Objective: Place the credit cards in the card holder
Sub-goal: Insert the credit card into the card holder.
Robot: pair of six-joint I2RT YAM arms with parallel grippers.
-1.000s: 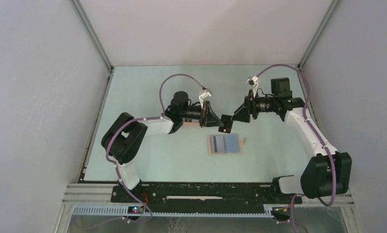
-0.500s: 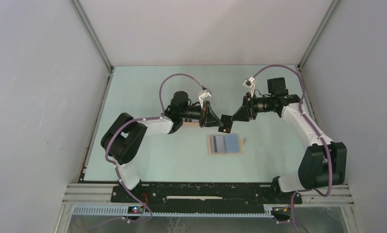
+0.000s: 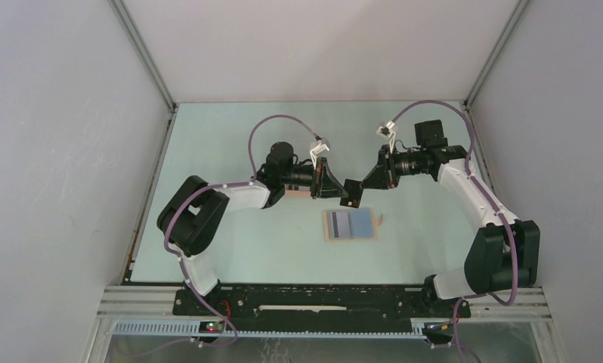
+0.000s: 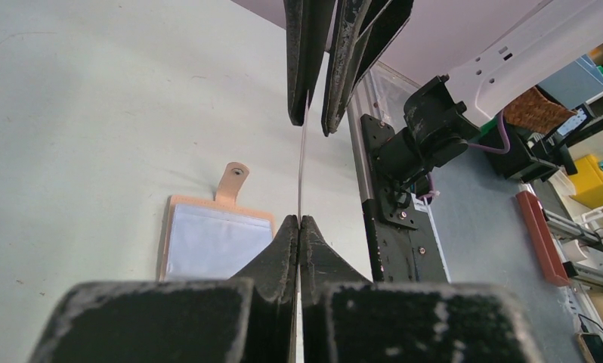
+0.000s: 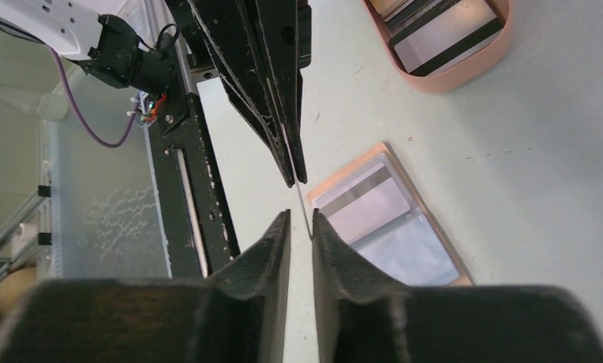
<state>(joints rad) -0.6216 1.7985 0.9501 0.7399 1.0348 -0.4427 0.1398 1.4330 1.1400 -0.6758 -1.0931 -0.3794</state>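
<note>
A black credit card (image 3: 351,190) hangs in the air above the table, edge-on in both wrist views (image 4: 300,159) (image 5: 304,209). My left gripper (image 3: 337,188) (image 4: 299,221) is shut on its near end. My right gripper (image 3: 363,185) (image 5: 301,215) faces it and straddles the card's other end. Its jaws stand narrowly apart, with a gap still showing beside the card. The tan card holder (image 3: 365,227) (image 4: 233,180) (image 5: 351,161) lies open on the table below, with a grey striped card (image 3: 338,224) (image 5: 366,200) in one pocket.
A peach oval tray (image 5: 465,72) with more cards (image 5: 442,30) sits on the table beneath the left gripper. The black base rail (image 3: 321,299) runs along the near edge. White walls close in the table on three sides.
The right gripper's jaws have narrowed around the free end of the card. The right arm's elbow has swung slightly inward. The left arm and card have held still.
</note>
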